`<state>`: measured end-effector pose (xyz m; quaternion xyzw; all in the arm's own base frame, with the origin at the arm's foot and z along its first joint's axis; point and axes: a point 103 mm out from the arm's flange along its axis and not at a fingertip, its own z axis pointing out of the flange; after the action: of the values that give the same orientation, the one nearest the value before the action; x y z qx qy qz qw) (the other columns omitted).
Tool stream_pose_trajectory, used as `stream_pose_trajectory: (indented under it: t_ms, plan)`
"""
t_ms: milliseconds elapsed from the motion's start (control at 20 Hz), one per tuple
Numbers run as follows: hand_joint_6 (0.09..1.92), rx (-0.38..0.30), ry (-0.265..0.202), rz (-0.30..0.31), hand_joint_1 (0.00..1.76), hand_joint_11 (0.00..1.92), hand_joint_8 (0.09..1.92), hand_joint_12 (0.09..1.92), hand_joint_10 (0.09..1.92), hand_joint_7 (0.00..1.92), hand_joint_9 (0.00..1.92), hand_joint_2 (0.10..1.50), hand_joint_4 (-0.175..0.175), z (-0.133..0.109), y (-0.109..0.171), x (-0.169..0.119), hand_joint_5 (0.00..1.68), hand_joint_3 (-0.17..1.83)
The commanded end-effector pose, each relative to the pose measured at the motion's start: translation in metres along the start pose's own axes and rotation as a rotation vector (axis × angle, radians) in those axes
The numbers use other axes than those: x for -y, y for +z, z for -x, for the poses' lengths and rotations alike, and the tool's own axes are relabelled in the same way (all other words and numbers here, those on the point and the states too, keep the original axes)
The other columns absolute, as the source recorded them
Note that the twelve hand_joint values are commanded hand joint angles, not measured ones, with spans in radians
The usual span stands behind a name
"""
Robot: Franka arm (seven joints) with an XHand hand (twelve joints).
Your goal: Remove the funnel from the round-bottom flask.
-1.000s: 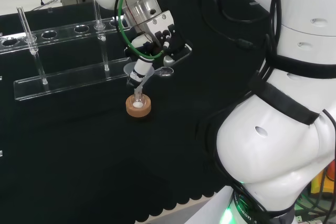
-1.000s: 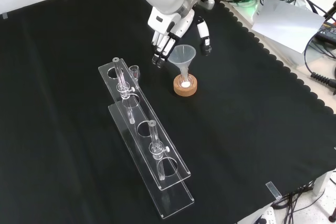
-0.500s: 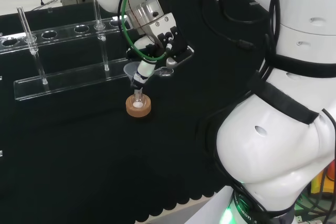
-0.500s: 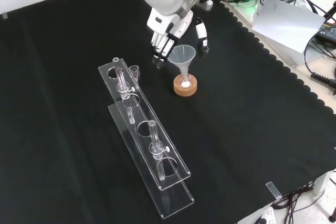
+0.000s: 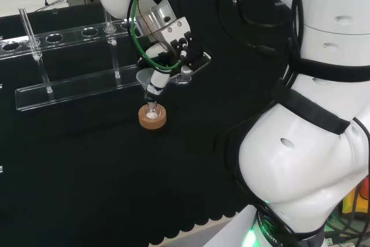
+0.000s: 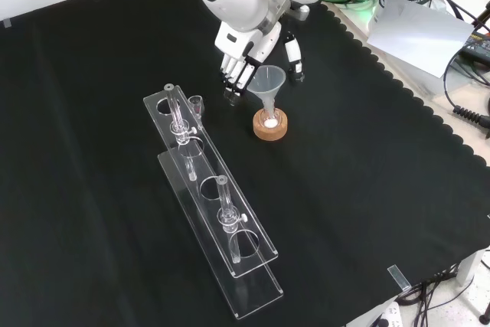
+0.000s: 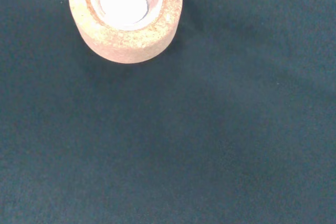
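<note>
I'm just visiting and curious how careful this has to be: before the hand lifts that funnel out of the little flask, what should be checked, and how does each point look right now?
1. Funnel still seated in the flask: ok, upright, its stem in the neck.
2. Flask resting in its cork ring: ok.
3. Hand beside the funnel's cone: ok, fingers on one side, thumb on the other.
4. Fingers closed on the funnel: not ok, not yet gripping.
5. Clear rack out of the way: ok, apart from the flask.
6. Contact between fingertips and rim: cannot tell.

Black cloth (image 6: 367, 189); tan speckled cork ring (image 6: 270, 126); clear funnel (image 6: 266, 86); clear rack (image 6: 210, 197); black-and-white hand (image 6: 243, 63).
</note>
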<state>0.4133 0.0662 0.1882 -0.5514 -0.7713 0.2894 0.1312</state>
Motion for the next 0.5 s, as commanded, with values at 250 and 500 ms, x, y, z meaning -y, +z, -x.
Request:
stream_pose_trajectory:
  t_ms: [250, 500]
  plan:
    - [0.09, 0.117, 0.048, 0.103, 0.7, 0.48, 0.64, 1.33, 0.58, 0.29, 0.62, 0.72, -0.026, -0.003, -0.004, 0.001, 0.34, 0.36]
    - [0.19, 0.159, 0.09, 0.251, 0.78, 0.72, 0.58, 1.19, 0.43, 0.64, 0.97, 0.77, -0.01, -0.006, -0.014, 0.009, 0.7, 0.54]
